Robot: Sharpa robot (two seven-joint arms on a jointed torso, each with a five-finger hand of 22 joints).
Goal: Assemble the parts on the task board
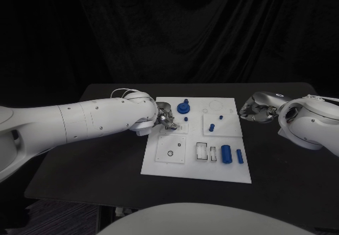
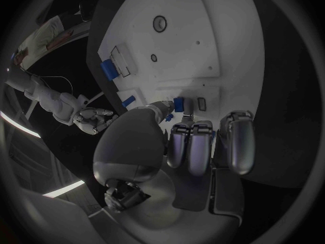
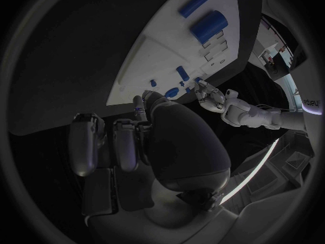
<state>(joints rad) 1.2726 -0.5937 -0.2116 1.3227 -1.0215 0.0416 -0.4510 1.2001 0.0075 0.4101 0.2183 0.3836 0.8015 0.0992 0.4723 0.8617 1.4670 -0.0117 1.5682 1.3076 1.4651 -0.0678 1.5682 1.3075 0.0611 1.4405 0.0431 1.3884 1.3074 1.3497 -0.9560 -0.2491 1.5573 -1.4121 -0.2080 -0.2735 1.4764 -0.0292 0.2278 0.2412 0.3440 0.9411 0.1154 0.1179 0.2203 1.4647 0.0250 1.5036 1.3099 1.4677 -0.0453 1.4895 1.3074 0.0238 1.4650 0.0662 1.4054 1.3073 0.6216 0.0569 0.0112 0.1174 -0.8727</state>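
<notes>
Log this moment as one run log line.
left hand: over task board left edge, grasp unclear | right hand: off board, curled, empty | large blue cylinder: lying on board

The black table [image 1: 99, 161] carries 1 white task board [image 1: 194, 166].

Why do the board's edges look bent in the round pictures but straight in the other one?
Both wrist views are fisheye, so the task board curves; the head view shows its edges straight. The surroundings are dark in every view.
</notes>
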